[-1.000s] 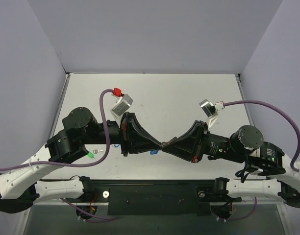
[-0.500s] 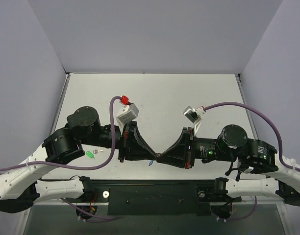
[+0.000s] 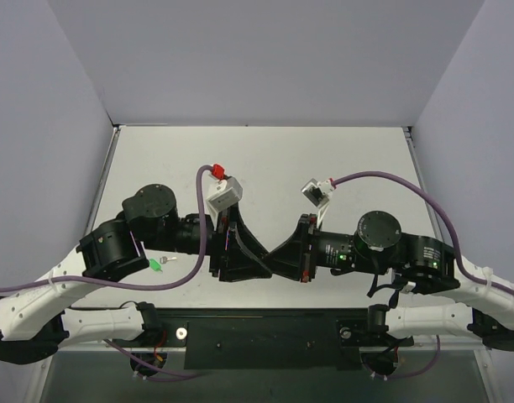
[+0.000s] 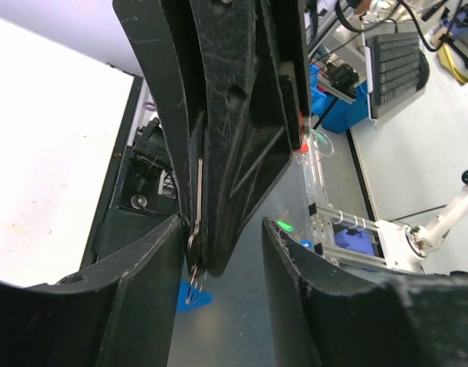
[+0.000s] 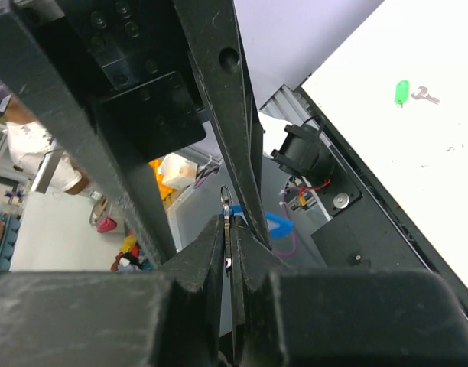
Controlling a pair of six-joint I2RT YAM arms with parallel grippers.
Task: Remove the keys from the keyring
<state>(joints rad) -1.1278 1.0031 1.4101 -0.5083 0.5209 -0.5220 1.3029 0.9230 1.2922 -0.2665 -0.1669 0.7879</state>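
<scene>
Above the white counter (image 3: 324,159), my right hand (image 5: 231,237) pinches the keyring (image 5: 226,200), left hand (image 4: 220,229) agape around it; only wrist views catch the blue key (image 4: 196,295).

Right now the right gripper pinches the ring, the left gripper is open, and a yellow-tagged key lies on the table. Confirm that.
One thing is wrong: the tag is green, not yellow, as the right wrist view shows. It lies with its key on the table. The right gripper does pinch the ring, and the left gripper is open.
</scene>
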